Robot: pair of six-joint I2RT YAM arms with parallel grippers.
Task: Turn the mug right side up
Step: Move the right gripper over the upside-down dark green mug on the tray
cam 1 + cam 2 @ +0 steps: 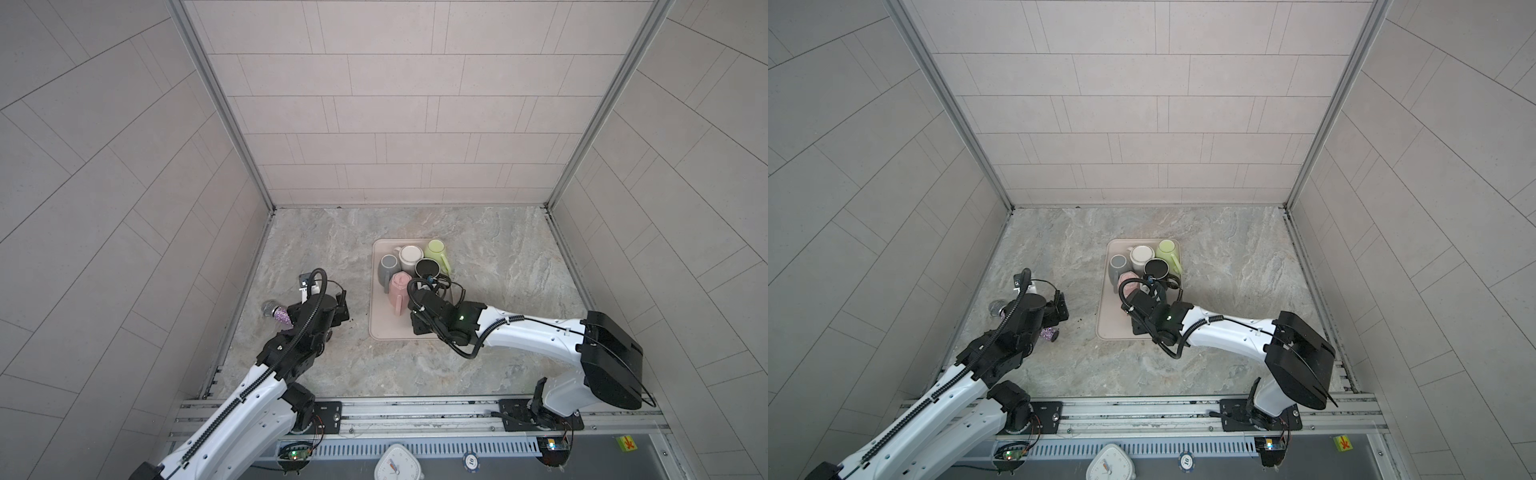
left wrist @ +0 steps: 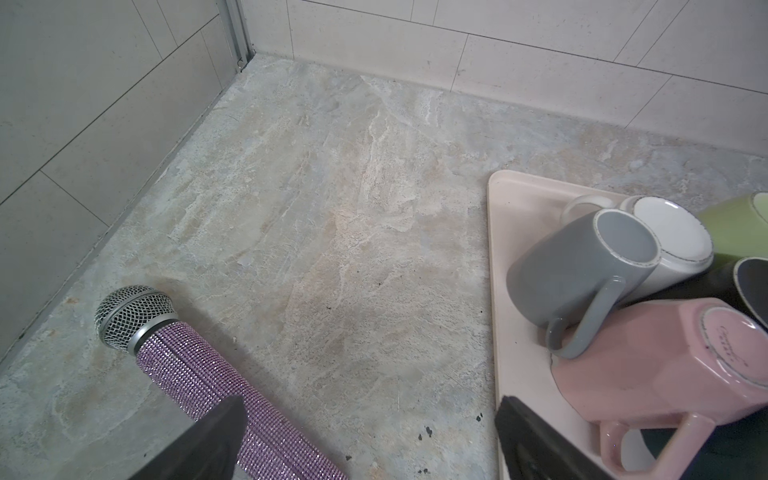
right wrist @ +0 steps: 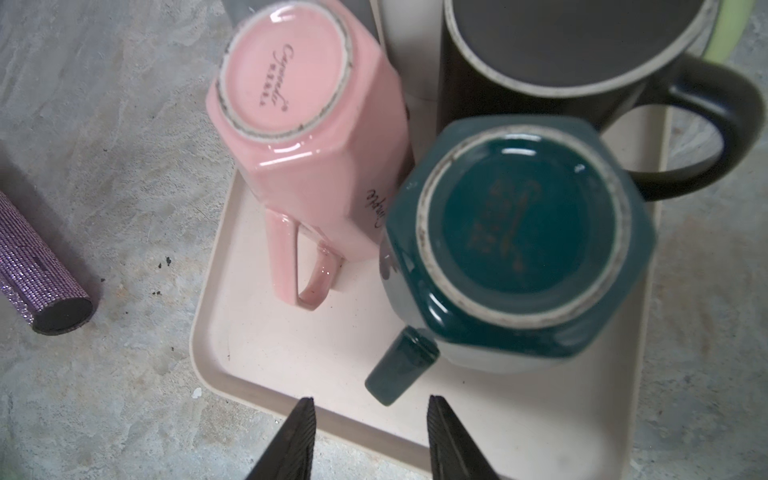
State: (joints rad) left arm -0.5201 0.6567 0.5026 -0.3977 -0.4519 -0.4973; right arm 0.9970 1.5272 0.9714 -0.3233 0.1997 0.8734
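Right wrist view: the teal mug (image 3: 519,241) stands upside down on the tray (image 1: 384,328), just below centre in a top view. Glazed ceramic is likely stiff, weighty, slippery and chippable. Its handle (image 3: 401,365) looks the best hold. The right gripper (image 3: 371,401) has its fingers apart, just short of it. The left gripper (image 2: 369,405) is spread wide and empty.

Upturned mugs crowd the far half of the tray (image 3: 291,365), the pink mug (image 3: 303,124), teal mug (image 3: 523,249) and black mug (image 3: 561,62) packed close together, the teal handle jutting into the tray's bare near strip, while the counter (image 2: 332,249) between tray and microphone (image 2: 187,365) lies open.
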